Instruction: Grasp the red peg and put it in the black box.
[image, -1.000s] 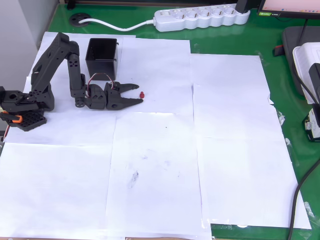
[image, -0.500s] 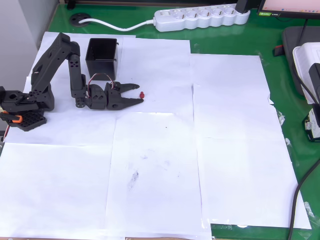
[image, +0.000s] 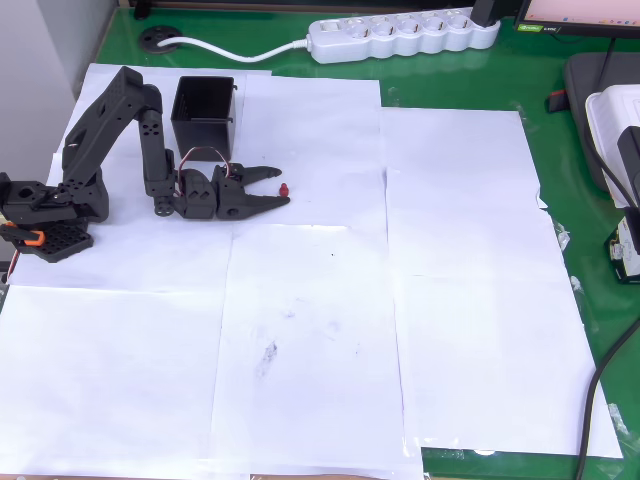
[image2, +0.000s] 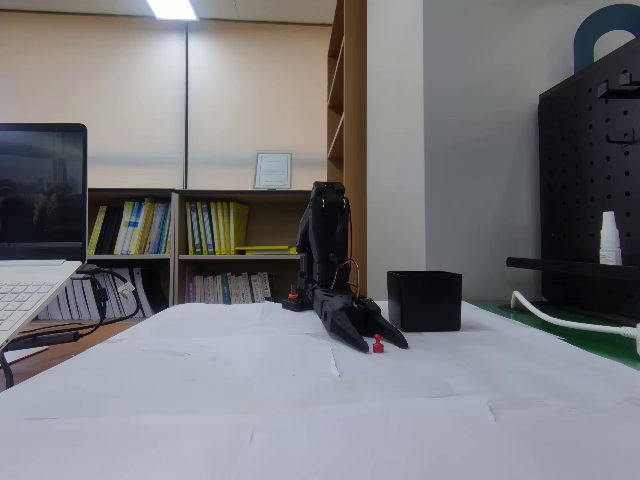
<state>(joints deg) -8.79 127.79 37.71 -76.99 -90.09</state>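
**Red peg now framed by my fingers**

Black box (image: 205, 111) sits left, behind my wrist. My gripper (image: 282, 187) has crept rightward; fingers spread apart, tips flanking the red peg (image: 285, 188) on the paper (image: 320, 300), not yet clamped. Closing looks like the next step.

The SO-100 arm (image: 120, 130) was matte black plastic throughout, with blocky links, small pale screw dots, looping red and white wires near the wrist, an orange clip at its base, and a pointed-fingered gripper (image: 278, 187).
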